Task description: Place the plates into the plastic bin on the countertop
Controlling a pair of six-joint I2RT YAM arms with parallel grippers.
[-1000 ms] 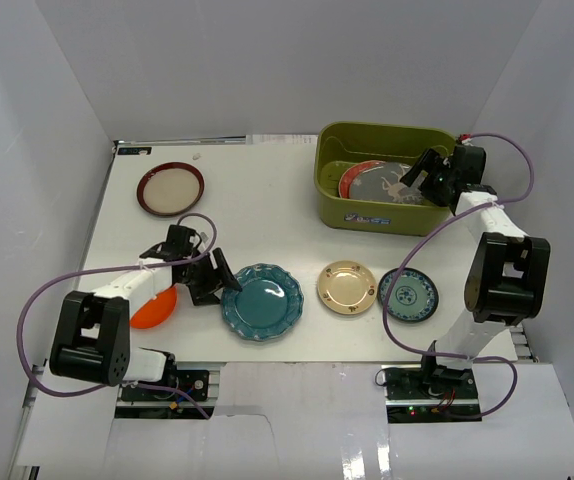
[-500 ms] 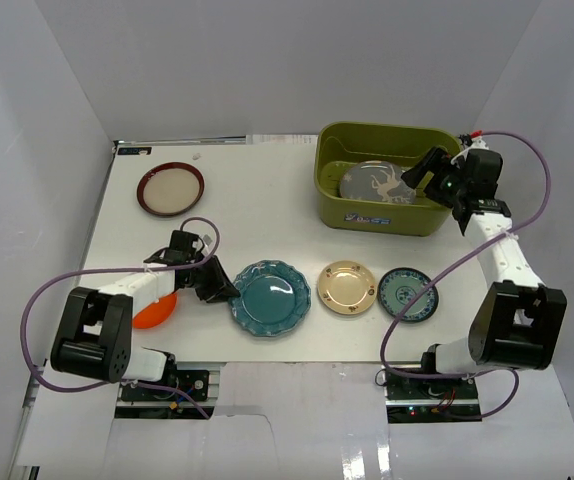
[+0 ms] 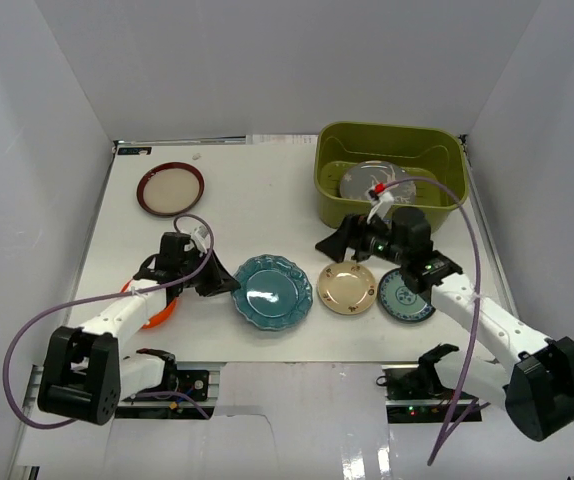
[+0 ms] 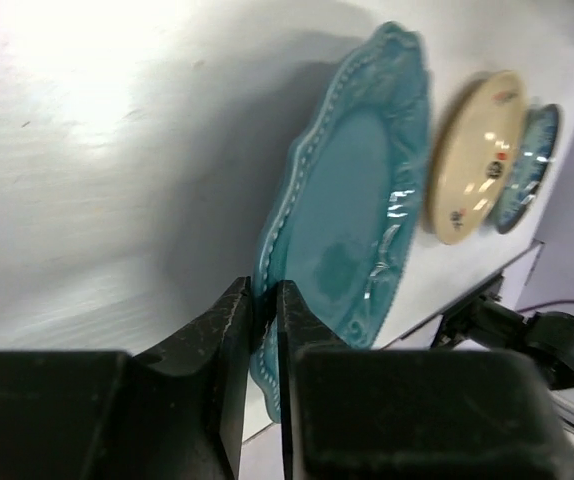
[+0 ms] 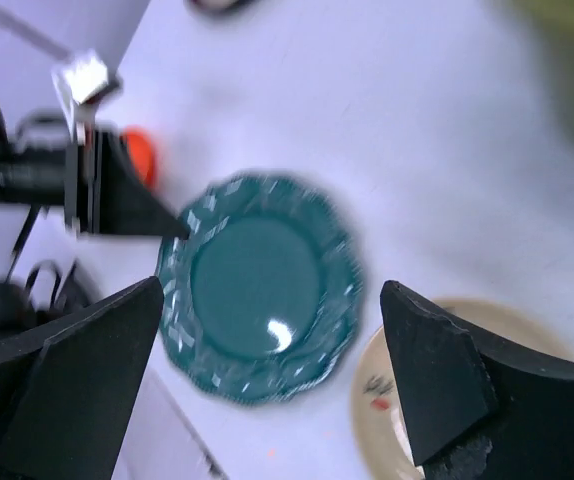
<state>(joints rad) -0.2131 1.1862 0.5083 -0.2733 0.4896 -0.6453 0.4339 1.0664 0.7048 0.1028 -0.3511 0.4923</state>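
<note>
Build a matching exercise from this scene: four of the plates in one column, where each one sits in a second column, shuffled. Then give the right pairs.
Plates
1. teal scalloped plate
2. grey deer plate
3. red-rimmed plate
4. gold plate

Places
A. inside the green bin
B. alone near the far left corner of the table
C. rim pinched by the left hand
D. between the teal plate and the small blue-green plate

Pairs: 1-C, 2-A, 3-B, 4-D
</note>
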